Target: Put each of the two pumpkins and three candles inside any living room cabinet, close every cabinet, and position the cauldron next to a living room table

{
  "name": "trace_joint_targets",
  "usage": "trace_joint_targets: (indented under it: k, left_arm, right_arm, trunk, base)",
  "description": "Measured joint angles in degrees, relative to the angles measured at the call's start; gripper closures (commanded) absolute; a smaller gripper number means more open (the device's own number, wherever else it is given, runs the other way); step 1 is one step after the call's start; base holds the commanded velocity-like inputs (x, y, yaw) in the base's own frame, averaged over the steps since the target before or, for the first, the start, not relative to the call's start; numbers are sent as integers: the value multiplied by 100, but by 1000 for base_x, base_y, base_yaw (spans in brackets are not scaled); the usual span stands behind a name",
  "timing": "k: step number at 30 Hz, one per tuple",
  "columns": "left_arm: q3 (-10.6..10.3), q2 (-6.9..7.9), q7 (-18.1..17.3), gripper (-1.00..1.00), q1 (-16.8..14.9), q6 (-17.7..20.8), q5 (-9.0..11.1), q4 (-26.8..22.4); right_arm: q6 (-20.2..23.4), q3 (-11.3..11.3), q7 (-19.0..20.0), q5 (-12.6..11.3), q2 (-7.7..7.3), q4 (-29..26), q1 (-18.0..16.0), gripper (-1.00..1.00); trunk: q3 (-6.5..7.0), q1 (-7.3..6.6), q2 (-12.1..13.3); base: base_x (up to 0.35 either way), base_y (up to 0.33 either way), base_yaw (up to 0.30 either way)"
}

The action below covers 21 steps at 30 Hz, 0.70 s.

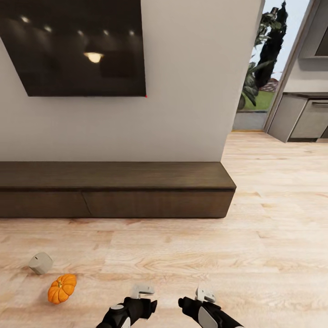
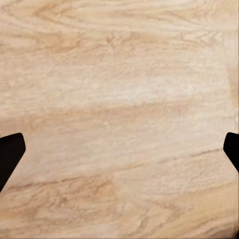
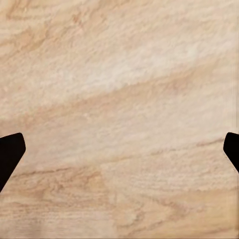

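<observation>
Head view, nearest first: my two arms sit low at the picture's near edge, the left gripper (image 1: 142, 294) and the right gripper (image 1: 200, 296) side by side above the pale wood floor (image 1: 182, 255), neither touching anything. From this angle I cannot judge how far apart the fingers are. My left wrist view settles it: the dark fingertips (image 2: 11, 152) show at the opposite edges, spread wide, with bare floorboards between them. My right wrist view reads the same, fingertips (image 3: 11, 152) far apart over bare planks and holding nothing.

Off to my left on the floor lies an orange pumpkin (image 1: 62, 288), sitting upright, near my left gripper but apart from it. Just beyond it rests a pale grey candle (image 1: 41, 263), tipped over, close to the pumpkin yet not touching it.

Farther ahead, the long low dark brown cabinet (image 1: 136, 202) runs along the foot of the white wall (image 1: 182, 91), its drawer fronts flush and closed. Above it a black television (image 1: 77, 45) hangs on the wall. Farthest off to the right, a doorway opens on greenery (image 1: 259, 68), with grey kitchen units (image 1: 305, 118) beside it.
</observation>
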Motion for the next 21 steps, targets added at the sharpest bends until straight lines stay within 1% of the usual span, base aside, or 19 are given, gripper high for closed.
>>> trace_joint_targets:
  k: [4,8,14,15,18,21]
  left_arm:
    - [25,-3,-3,-100,3,-1,-7,-107]
    - [25,30,-22,-100,76,-117,-3,-73]
    - [63,55,-23,-100,95,-310,-3,-67]
    - [75,65,-22,-100,96,-342,-5,-70]
    - [123,124,-20,-100,96,-386,-7,-100]
    - [153,220,-7,-100,96,-466,-4,-178]
  right_arm:
    - [0,-1,0,0,0,0,0,-100]
    - [-19,-5,18,41,-21,130,19,-100]
    - [-101,-16,31,34,-33,317,26,-100]
    - [-133,-19,30,29,-45,305,25,-100]
    - [-229,-26,31,13,-142,293,26,-100]
    - [-326,-53,29,-12,-238,286,26,-100]
  trunk:
    - [0,0,0]
    - [0,0,0]
    - [0,0,0]
    - [0,0,0]
    - [0,0,0]
    - [0,0,0]
  base:
    - [0,0,0]
    - [0,0,0]
    - [0,0,0]
    - [0,0,0]
    - [0,0,0]
    - [0,0,0]
